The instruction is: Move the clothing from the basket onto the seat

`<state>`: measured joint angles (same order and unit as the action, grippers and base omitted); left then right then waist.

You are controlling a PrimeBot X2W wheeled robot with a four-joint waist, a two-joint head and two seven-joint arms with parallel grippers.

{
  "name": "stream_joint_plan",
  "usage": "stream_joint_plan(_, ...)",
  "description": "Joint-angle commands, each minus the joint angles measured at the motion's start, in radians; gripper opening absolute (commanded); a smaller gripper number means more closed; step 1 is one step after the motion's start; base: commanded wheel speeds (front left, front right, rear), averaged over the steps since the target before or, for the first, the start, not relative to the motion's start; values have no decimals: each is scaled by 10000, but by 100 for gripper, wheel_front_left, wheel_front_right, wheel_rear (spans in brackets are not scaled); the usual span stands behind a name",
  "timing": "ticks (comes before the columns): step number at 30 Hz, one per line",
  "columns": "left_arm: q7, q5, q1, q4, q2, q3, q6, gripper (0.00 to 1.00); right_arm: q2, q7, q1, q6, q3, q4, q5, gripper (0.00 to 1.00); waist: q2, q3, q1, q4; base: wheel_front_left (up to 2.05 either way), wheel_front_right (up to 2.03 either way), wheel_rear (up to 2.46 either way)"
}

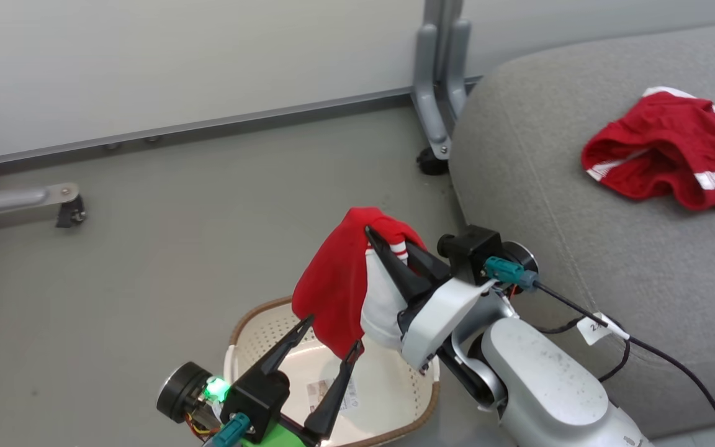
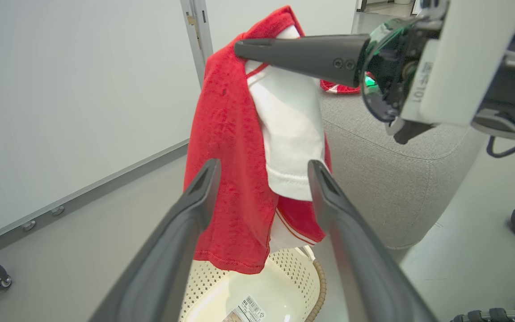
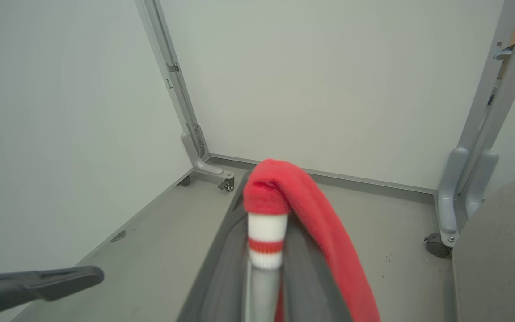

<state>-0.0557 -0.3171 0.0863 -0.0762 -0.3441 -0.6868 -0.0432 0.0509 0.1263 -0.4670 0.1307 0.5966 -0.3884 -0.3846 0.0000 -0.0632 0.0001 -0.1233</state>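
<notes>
1. The seat [image 1: 519, 161] is bare along its left edge; a crumpled garment [image 1: 661, 155] fills its far right.
2. A partition foot [image 1: 435, 112] stands at its far-left corner.
3. A hanging garment [image 1: 332, 285] drapes above the basket's [image 1: 258, 341] far rim.

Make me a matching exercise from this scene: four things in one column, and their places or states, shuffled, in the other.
Things
1. red soft garment with large white panel
2. crumpled red garment with white stripes
3. cream-white perforated plastic basket
4. left end effector

Places or states
a. open, holding nothing
b. lying on the grey fabric seat cushion
c. standing on the grey floor
d. pinched in the shut right end effector

Pairs: 1-d, 2-b, 3-c, 4-a
</notes>
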Motion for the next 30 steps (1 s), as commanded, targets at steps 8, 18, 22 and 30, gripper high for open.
stream_joint_plan(8,111,255,719,-75,-105,-110,135,100,57,333,-346,0,-768,56,162,0,0,-1188,-1,-1965,0,0,0)
stream_joint_plan(18,394,427,1093,-406,-218,-191,147,100,49,703,-513,0,-1260,-139,-104,0,0,-1857,-1,-3140,0,0,0)
stream_joint_plan(22,515,490,1252,-561,-232,-321,243,100,83,829,-648,0,-1488,-250,-165,0,0,-2065,-1,-3431,0,0,0)
stream_joint_plan(30,647,660,1756,-802,-163,-529,416,100,721,1085,-1688,0,-2449,-531,47,0,0,-2640,-1,-3403,0,0,0)
